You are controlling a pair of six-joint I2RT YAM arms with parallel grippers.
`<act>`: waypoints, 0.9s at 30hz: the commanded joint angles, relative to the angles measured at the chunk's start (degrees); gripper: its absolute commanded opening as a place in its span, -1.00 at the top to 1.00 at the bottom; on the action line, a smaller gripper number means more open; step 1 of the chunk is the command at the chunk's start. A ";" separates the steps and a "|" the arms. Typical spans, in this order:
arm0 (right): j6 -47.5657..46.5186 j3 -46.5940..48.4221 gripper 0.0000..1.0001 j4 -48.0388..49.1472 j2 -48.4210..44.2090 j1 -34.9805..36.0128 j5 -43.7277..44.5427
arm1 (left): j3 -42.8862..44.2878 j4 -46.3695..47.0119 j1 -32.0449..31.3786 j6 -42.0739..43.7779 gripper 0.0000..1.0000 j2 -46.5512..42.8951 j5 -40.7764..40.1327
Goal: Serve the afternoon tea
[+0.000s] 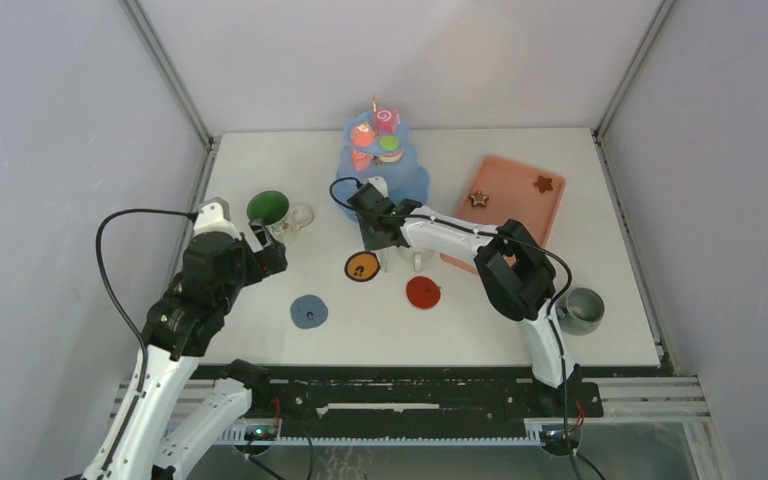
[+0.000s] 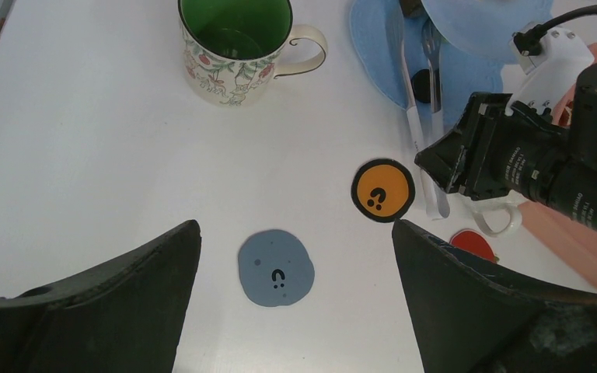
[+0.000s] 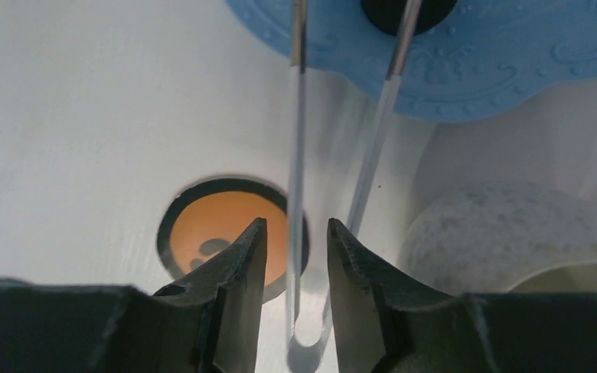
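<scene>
Several pastries (image 1: 380,135) are already placed on the blue stand (image 1: 415,185); two brown stars (image 1: 478,198) are left on the tray (image 1: 515,220). The right claw (image 3: 295,233) is nearly closed around the tongs (image 3: 297,155), but a firm grip cannot be told. The left claw (image 2: 295,233) is wide open and empty.

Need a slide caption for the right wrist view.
Right pincer straddling clear tongs at orange coaster's edge; cream mug at right, blue stand above.

Our left tool (image 2: 295,260) gapes wide on a bent arm; we stretch the right arm forward, right tool (image 3: 297,252) pointing down, fingers narrowly parted.
</scene>
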 commanded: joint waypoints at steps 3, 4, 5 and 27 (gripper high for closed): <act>-2.37 2.13 0.32 2.51 1.09 -0.50 -0.89 | -0.63 1.06 0.44 -0.29 -0.94 -0.07 -0.21; -2.41 2.02 0.38 2.51 1.06 -0.50 -0.86 | -0.62 1.04 0.40 -0.27 -0.94 -0.02 -0.22; -2.50 1.91 0.43 2.57 1.03 -0.50 -0.78 | -0.53 1.05 0.41 -0.27 -0.94 0.10 -0.15; -5.82 -9.24 1.00 2.50 -12.63 4.53 0.41 | 0.33 1.37 0.41 0.18 -0.94 1.60 -0.04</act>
